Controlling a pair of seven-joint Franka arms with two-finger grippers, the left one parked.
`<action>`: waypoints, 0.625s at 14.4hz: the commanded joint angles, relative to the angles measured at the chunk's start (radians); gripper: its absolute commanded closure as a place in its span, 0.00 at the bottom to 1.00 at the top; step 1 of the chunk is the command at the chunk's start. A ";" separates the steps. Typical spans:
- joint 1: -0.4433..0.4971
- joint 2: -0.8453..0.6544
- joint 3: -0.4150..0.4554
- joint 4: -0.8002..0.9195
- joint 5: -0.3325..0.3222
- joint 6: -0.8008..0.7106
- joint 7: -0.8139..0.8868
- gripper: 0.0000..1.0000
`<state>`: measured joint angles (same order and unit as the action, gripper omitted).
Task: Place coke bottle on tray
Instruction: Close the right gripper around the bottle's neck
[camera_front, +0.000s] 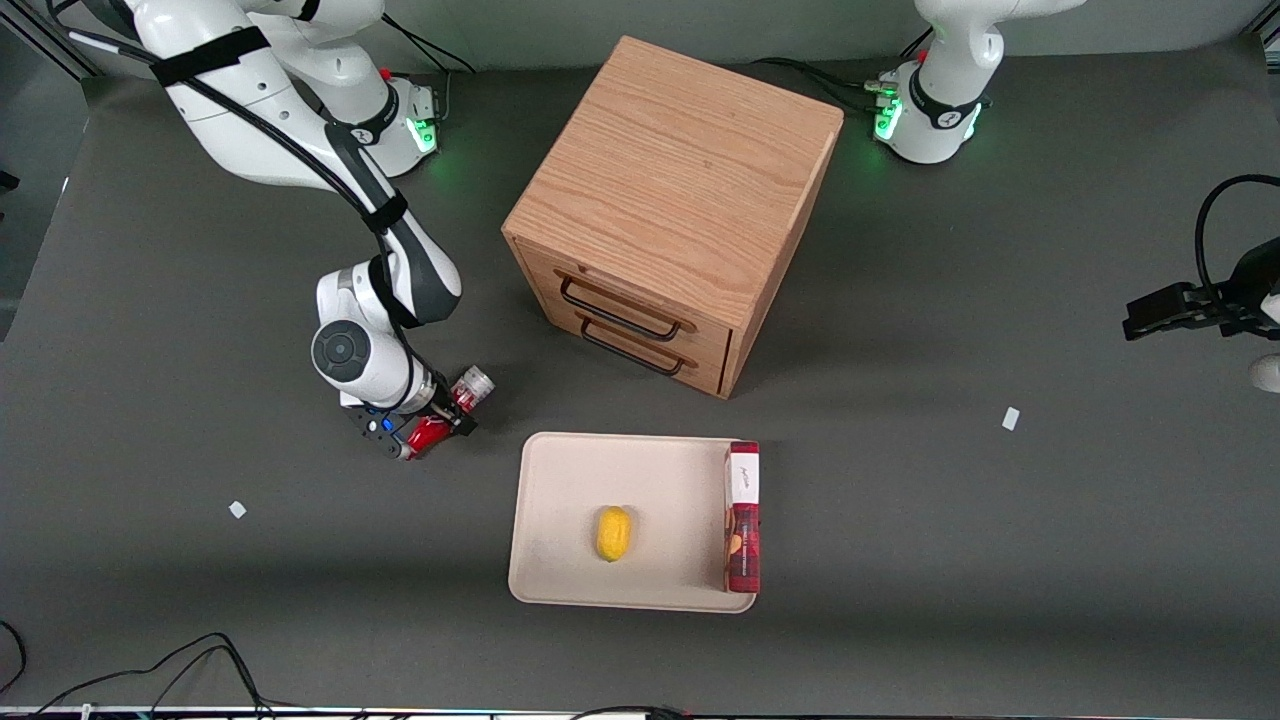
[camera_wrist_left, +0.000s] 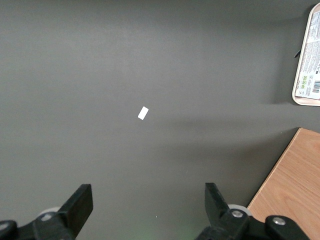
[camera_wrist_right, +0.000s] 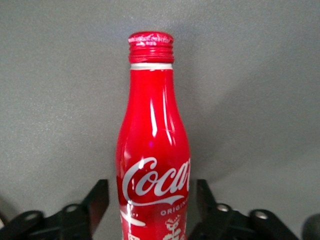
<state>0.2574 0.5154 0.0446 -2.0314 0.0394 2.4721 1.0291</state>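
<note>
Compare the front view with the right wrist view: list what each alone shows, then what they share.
Front view only: the tray holding a yellow lemon and a red box, and the wooden drawer cabinet. Right wrist view only: the white script logo and ribbed red cap. Shared: the coke bottle lying sideways in the gripper, beside the tray, above the grey table.

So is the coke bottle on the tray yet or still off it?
Off it. The gripper is closing on the coke bottle beside the tray, toward the working arm's end of the table.
</note>
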 joint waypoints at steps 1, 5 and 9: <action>0.003 0.003 0.000 -0.001 0.002 0.018 0.020 0.38; 0.002 0.003 -0.002 0.010 0.002 0.008 0.016 0.79; 0.003 -0.008 -0.002 0.037 0.002 -0.033 0.019 1.00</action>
<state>0.2569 0.5162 0.0446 -2.0240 0.0394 2.4711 1.0292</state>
